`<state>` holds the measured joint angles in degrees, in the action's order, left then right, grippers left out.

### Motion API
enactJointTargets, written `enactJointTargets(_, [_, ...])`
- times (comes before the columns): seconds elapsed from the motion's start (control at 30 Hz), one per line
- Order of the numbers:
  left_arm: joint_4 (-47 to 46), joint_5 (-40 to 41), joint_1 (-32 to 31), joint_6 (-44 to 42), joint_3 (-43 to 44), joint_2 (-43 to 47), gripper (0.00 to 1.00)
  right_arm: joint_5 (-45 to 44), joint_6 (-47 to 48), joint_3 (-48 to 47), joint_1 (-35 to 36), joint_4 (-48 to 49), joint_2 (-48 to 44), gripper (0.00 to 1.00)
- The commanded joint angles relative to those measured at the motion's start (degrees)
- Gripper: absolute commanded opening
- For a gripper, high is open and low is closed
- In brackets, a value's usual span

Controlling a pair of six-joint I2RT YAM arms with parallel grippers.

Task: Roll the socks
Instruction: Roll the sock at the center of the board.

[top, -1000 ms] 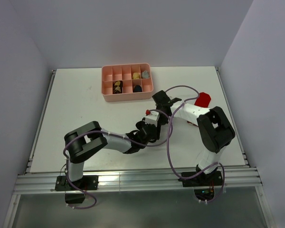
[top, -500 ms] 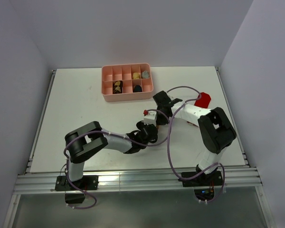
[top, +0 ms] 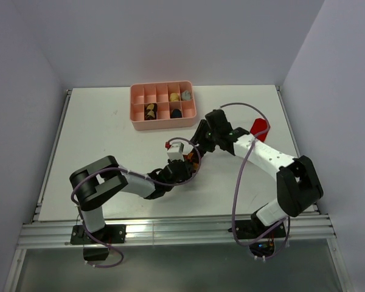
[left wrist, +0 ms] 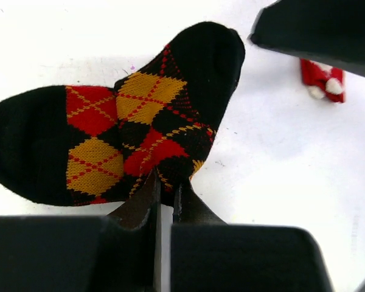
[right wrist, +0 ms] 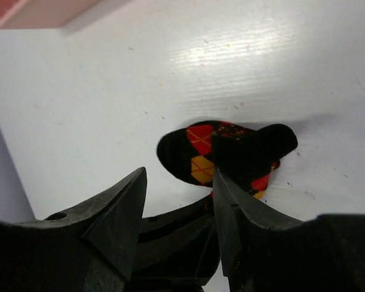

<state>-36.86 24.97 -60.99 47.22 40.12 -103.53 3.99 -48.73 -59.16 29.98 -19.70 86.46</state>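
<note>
A black argyle sock with red and yellow diamonds lies folded over itself on the white table. My left gripper is shut on its near edge, the fabric pinched between the two fingertips. In the top view the sock is mostly hidden under that gripper. My right gripper hovers just above and behind the sock, jaws open and holding nothing. It sits to the upper right of the sock in the top view. A plain red sock with white trim lies apart at the right.
The pink compartment tray stands at the back of the table with small items in some cells; its corner shows in the right wrist view. The table's edges have raised rails left and right.
My left gripper has shut on the argyle sock and shifted slightly left. My right gripper has opened and let go of it, and the right arm's elbow has swung out to the right.
</note>
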Motion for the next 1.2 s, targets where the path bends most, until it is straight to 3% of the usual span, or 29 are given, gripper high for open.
enactJointTargets(0.0, [3.82, -6.24, 1.75, 5.5, -3.99, -0.54, 0.01, 2.77, 1.7, 3.51, -1.06, 7.2, -2.78, 0.55])
enactJointTargets(0.27, [-1.62, -10.11, 5.44, 9.29, -7.86, -0.98, 0.01, 7.43, 3.73, 19.93, -3.87, 19.43, -11.9, 0.56])
enactJointTargets(0.47, [-7.25, -14.68, 9.22, 13.68, -11.73, -2.29, 0.01, 11.83, 4.52, 29.52, -6.24, 31.55, -16.32, 0.73])
enactJointTargets(0.7, [-10.59, -16.71, 10.63, 15.71, -13.57, -2.82, 0.01, 18.15, 2.59, 31.91, -6.6, 45.25, -9.13, 0.76])
enactJointTargets(1.17, [-14.2, -18.64, 12.21, 17.9, -15.33, -4.05, 0.01, 25.45, -0.75, 32.7, -6.6, 61.18, 6.88, 0.77])
